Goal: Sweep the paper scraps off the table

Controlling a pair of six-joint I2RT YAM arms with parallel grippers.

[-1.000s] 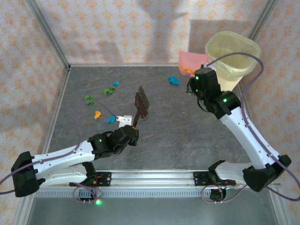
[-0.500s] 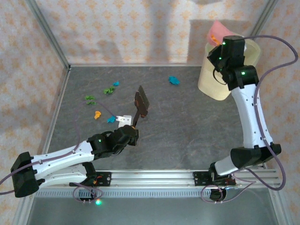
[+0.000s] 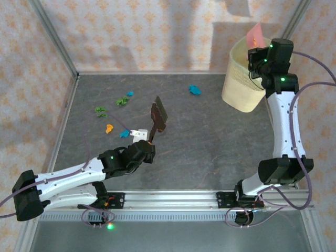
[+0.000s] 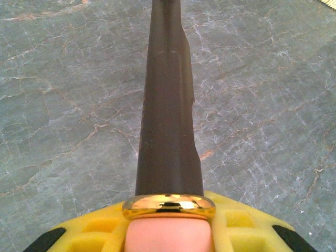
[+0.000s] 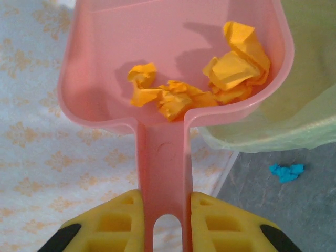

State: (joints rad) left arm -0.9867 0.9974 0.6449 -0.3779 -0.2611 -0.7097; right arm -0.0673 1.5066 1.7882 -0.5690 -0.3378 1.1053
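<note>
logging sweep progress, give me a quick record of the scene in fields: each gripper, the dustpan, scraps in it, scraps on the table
left gripper: shut on the brush
right gripper: shut on the pink dustpan, by its handle
dustpan position: raised at the rim of the bin, tipped steeply to one side
in the dustpan: orange scraps
on the table: six scraps, one teal scrap towards the bin, five others left of the brush

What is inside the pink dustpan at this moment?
Crumpled orange paper scraps lie in the dustpan, bunched toward its handle end. The front lip runs out of the right wrist view, and anything lying under the scraps is covered by them.
</note>
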